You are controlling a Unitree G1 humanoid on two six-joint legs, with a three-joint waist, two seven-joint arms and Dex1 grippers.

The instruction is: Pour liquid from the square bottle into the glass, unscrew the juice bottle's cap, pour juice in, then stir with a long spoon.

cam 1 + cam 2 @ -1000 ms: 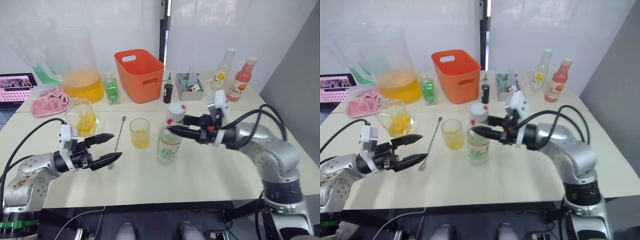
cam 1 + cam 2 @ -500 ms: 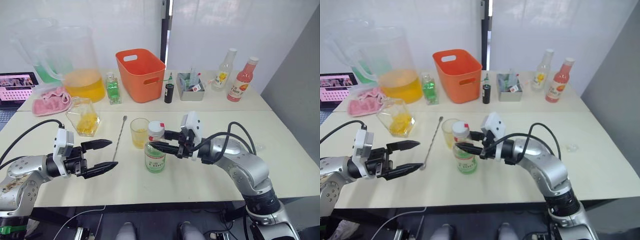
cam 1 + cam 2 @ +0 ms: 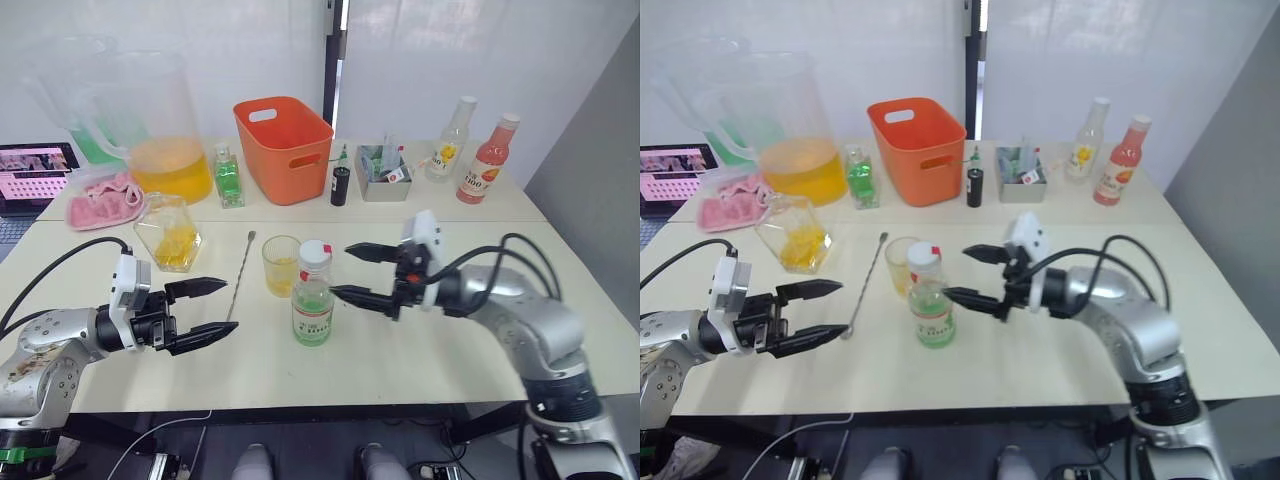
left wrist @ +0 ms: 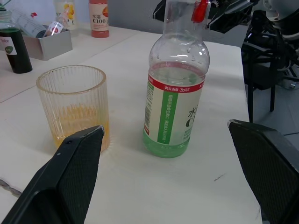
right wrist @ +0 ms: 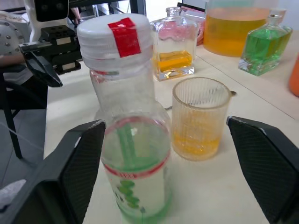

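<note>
The right gripper [image 3: 352,272] is wide open, with one finger farther back and one nearer the front. It sits just to the right of the juice bottle [image 3: 312,300] and does not touch it. The bottle stands up straight near the middle of the table [image 3: 420,350], and its white cap [image 3: 314,254] is on. The glass [image 3: 280,265] stands just behind the bottle, a bit to the left, with some yellow liquid [image 5: 195,140] in the bottom.

The job now looks like taking the cap off. To do it well, one gripper should hold the bottle's body tight so it cannot spin or tip. The other should close on the cap from above and turn it. The bottle is tall and thin, so a bump could knock it over. The glass is so close that it could get bumped too.

The left gripper [image 3: 205,310] is open as well. It hangs over the near left part of the table, well apart from the bottle. The long spoon [image 3: 238,277] lies flat between it and the glass. The square bottle [image 3: 171,234] stands farther left.

At the far side sit a big pitcher [image 3: 150,125], a small green bottle [image 3: 227,178], an orange basket [image 3: 285,150], a pink cloth [image 3: 103,201] and two more drink bottles [image 3: 470,155]. None of these are in the way.
</note>
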